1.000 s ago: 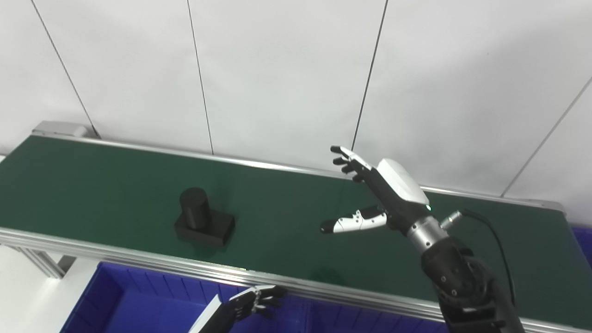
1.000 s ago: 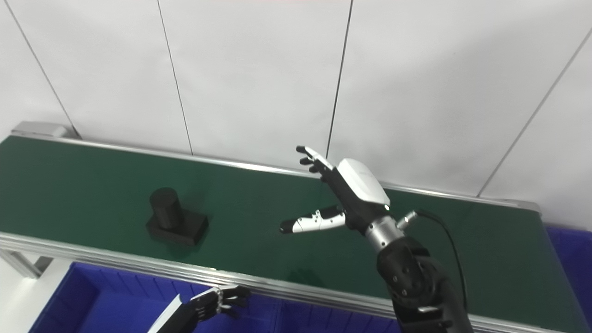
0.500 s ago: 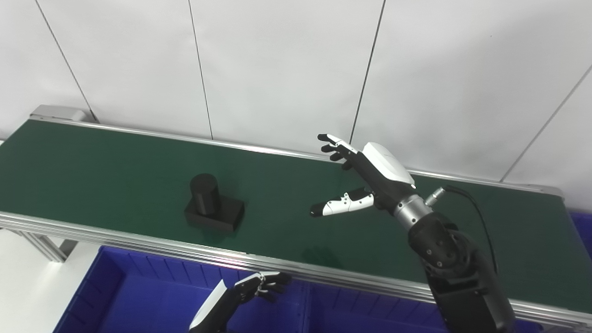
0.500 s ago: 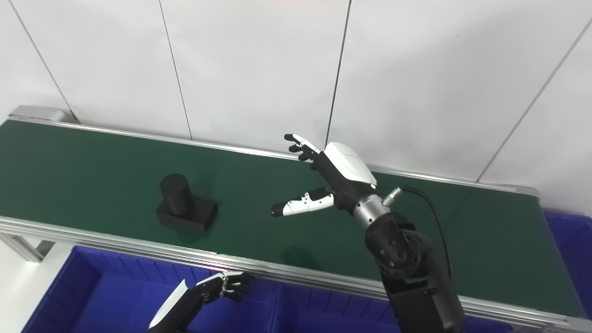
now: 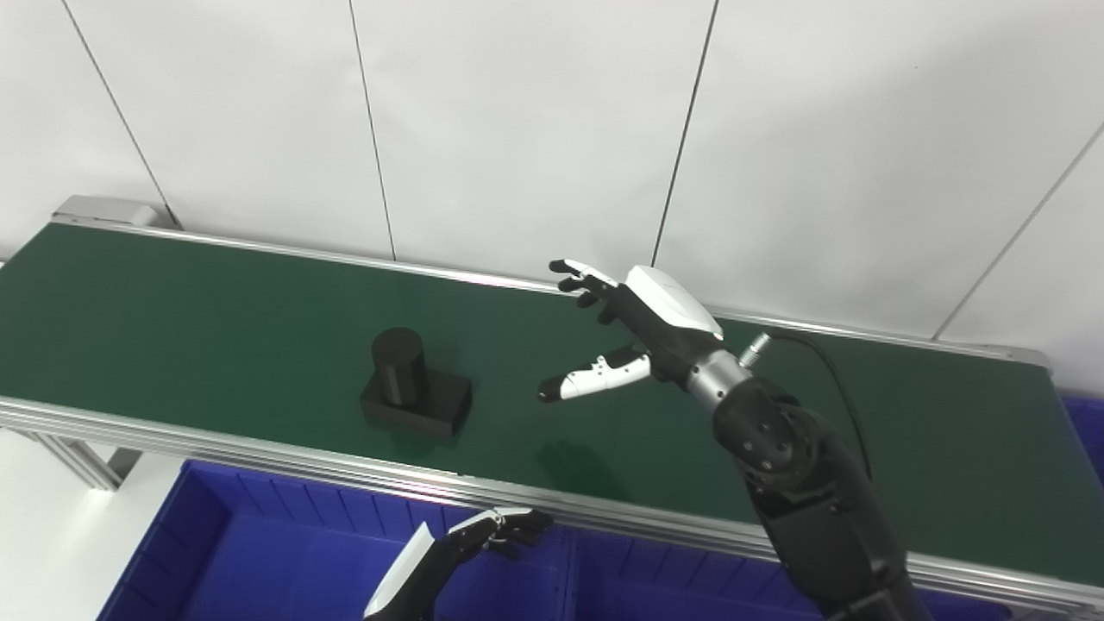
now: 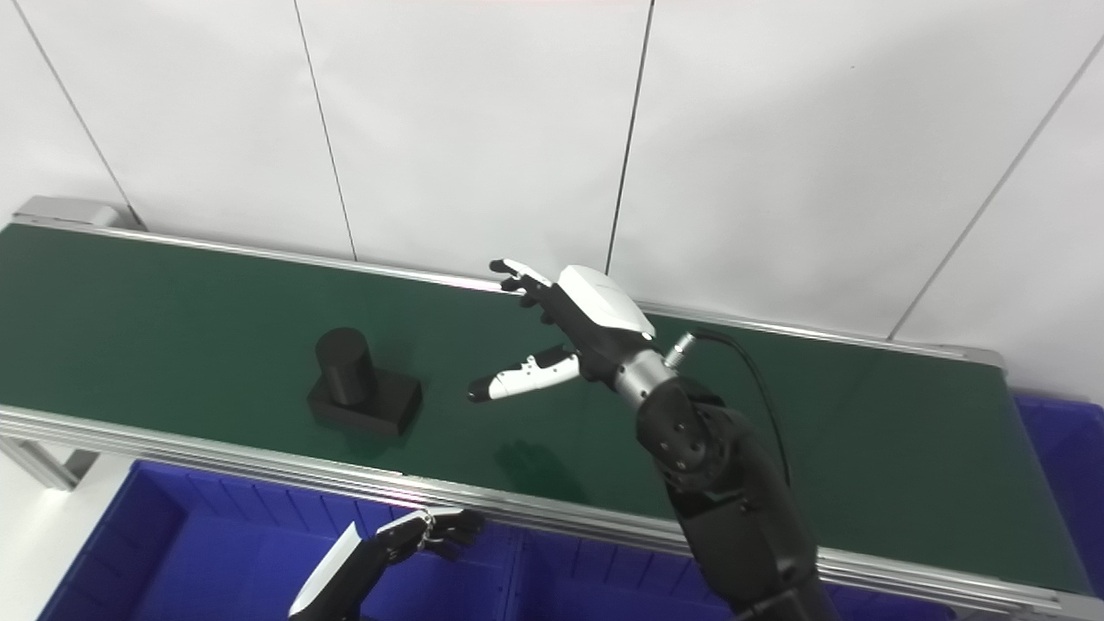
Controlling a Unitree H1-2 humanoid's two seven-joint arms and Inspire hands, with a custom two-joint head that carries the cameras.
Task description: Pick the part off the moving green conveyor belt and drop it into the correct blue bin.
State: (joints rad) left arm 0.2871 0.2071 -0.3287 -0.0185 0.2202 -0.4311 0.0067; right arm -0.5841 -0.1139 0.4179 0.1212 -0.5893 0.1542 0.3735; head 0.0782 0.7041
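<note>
A black part [image 5: 413, 394], a short cylinder standing on a flat rectangular base, rides the green conveyor belt [image 5: 172, 328] near its front rail. My right hand [image 5: 634, 332] hangs open above the belt, to the right of the part and apart from it, with fingers and thumb spread toward it. My left hand [image 5: 483, 543] is low at the bottom, over the blue bin [image 5: 259, 561], with its fingers curled and nothing in it.
An aluminium rail [image 5: 285, 470] runs along the belt's front edge, with blue bins below it. Another blue bin [image 6: 1065, 457] shows at the far right. A white panelled wall [image 5: 517, 129] stands close behind the belt.
The part has travelled right along the belt. My right hand has moved left and lower toward it, still open. The camera tilted between the first and second frames. The left hand has barely moved.
</note>
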